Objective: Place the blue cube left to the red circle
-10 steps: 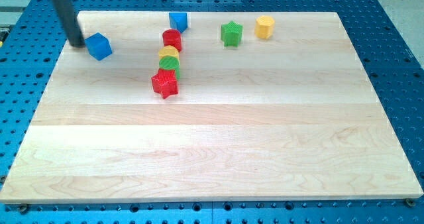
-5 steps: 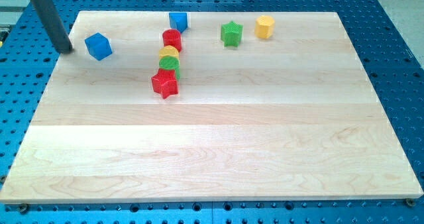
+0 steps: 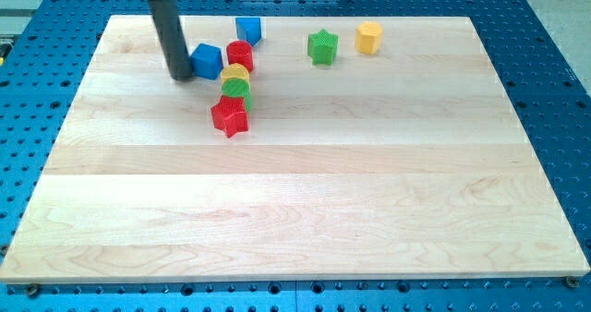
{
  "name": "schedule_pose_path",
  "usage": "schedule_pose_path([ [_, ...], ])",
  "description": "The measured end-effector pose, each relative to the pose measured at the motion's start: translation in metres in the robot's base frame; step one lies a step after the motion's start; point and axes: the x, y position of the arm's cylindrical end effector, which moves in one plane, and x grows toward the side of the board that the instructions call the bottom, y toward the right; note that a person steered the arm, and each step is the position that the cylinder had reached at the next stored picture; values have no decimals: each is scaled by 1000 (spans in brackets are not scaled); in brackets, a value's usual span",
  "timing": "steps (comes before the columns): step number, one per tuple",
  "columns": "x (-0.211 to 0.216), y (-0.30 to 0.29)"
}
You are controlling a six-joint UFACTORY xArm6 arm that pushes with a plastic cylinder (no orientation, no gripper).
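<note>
The blue cube [image 3: 208,61] sits on the wooden board, just left of the red circle [image 3: 240,54] and close to touching it. My tip [image 3: 181,74] rests against the blue cube's left side. The dark rod rises from it toward the view's top left.
Below the red circle stand a yellow block [image 3: 235,73], a green block [image 3: 236,90] and a red star [image 3: 230,116] in a column. Another blue block [image 3: 248,29] lies near the top edge. A green star [image 3: 323,47] and a yellow block [image 3: 369,37] lie to the right.
My tip went from the board's left edge to the right and pushed the blue cube rightward until it lies beside the red circle.
</note>
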Motion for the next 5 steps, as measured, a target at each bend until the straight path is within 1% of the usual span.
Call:
schedule_pose_path([
  [1, -5, 34],
  [2, -34, 33],
  [3, -54, 30],
  [4, -79, 6],
  [5, -89, 30],
])
